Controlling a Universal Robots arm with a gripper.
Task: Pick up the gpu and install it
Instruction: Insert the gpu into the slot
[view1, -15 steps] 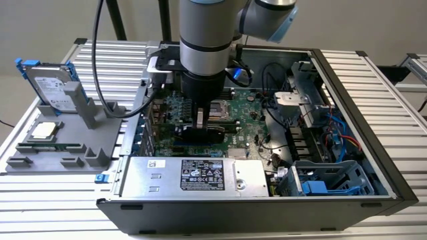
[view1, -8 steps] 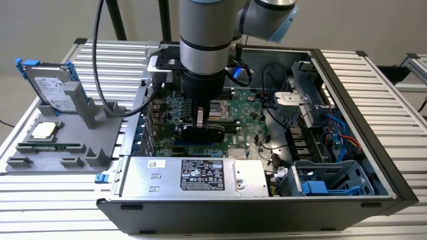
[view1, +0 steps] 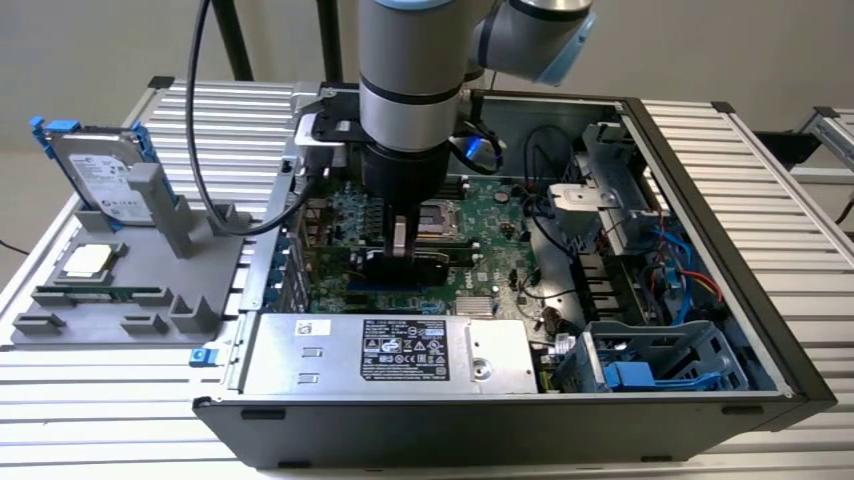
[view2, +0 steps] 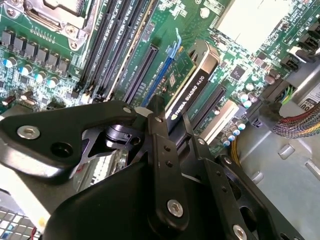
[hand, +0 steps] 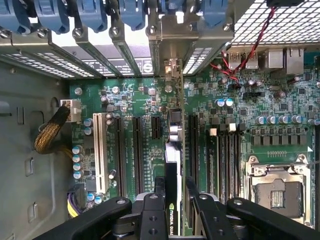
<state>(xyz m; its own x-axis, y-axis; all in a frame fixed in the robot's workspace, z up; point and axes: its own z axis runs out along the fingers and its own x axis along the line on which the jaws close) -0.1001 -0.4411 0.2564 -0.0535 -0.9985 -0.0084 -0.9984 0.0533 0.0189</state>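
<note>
We see the open computer case (view1: 747, 330) holding the green motherboard (hand: 145, 105), a silver power supply (view1: 387, 352) and a blue-tabbed drive cage (view1: 654, 365). Inside it, the gripper (hand: 175, 200) is clenched on the gpu (hand: 173, 165), which stands edge-down among the expansion slots (hand: 136, 150), seemingly at one slot. Outside, a grey tray (view1: 120, 300) holds a hard drive (view1: 100, 175).

Even, bright light throughout; glare whitens the heatsink (view2: 250, 20) (second wrist view), and the near gripper (view2: 167, 125) linkage looks soft.
</note>
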